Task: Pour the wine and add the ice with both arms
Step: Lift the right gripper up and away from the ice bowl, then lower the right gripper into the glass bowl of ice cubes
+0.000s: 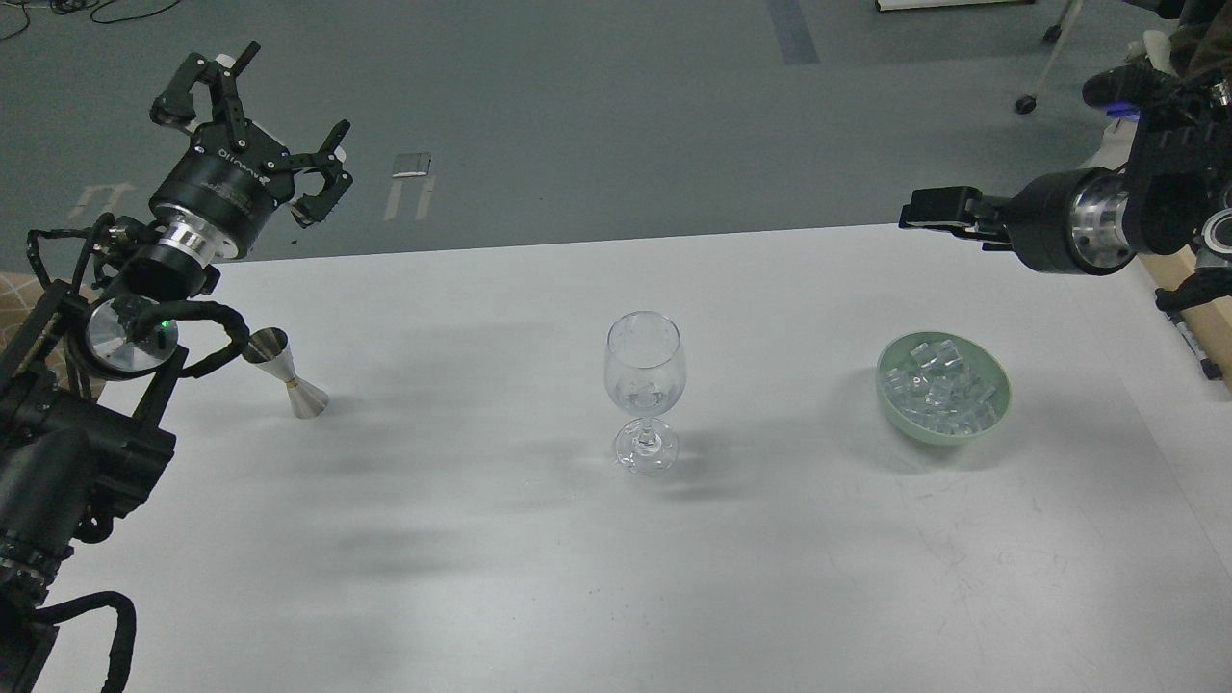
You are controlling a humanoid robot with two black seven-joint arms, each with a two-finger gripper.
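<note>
Clear glossy wine glass (pixel 645 371), shiny metal jigger (pixel 287 383), matt white table (pixel 481 539)

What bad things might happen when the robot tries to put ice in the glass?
The wine glass is tall on a thin stem, so a bump from a pincer could tip it. The ice cubes are small and look slippery, so one might slip out and land on the table. The jigger stands close to the left arm and may get knocked.

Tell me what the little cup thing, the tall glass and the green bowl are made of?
The jigger looks like polished metal: silvery, with bright glints. The wine glass looks like clear glass, since the table shows through it. The green bowl is a smooth, pale, matte green, maybe ceramic or plastic; I cannot tell which. The ice in it looks glassy and colourless.
</note>
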